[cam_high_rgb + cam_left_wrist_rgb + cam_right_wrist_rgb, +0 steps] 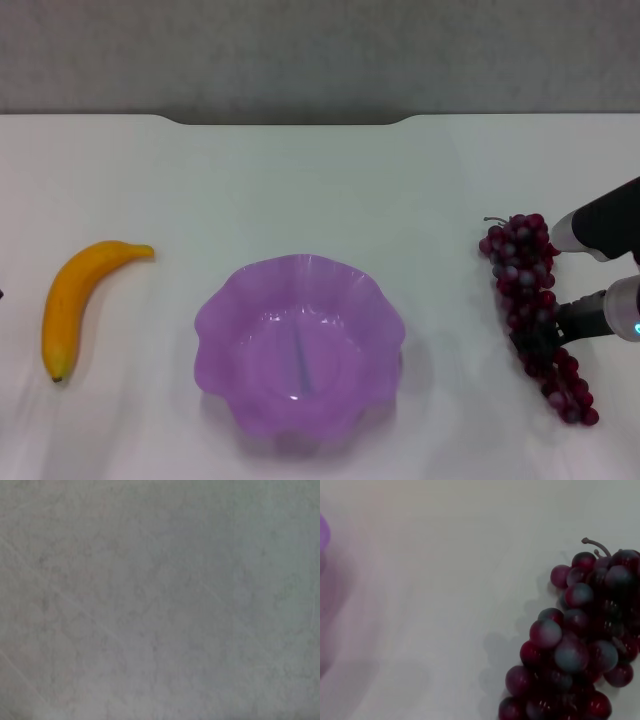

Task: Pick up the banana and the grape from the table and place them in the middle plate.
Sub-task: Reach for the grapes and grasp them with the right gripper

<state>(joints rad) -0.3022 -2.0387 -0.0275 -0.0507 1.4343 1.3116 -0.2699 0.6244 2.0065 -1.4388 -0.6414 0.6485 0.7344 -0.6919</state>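
Note:
The grape [530, 300], a long dark red-purple bunch, lies on the white table [320, 190] at the right. My right gripper [550, 285] reaches in from the right edge. It is open, with one finger near the bunch's stem end and the other over its middle. The right wrist view shows the grape [580, 645] close up, with the purple plate's rim [324, 532] at the edge. The banana [78, 300] lies on the table at the left. The middle plate [298, 345], purple with a wavy rim, stands empty between them. My left gripper is out of view.
The table's far edge has a dark notch [290, 118]. The left wrist view shows only a bare grey surface [160, 600]. Nothing else stands on the table.

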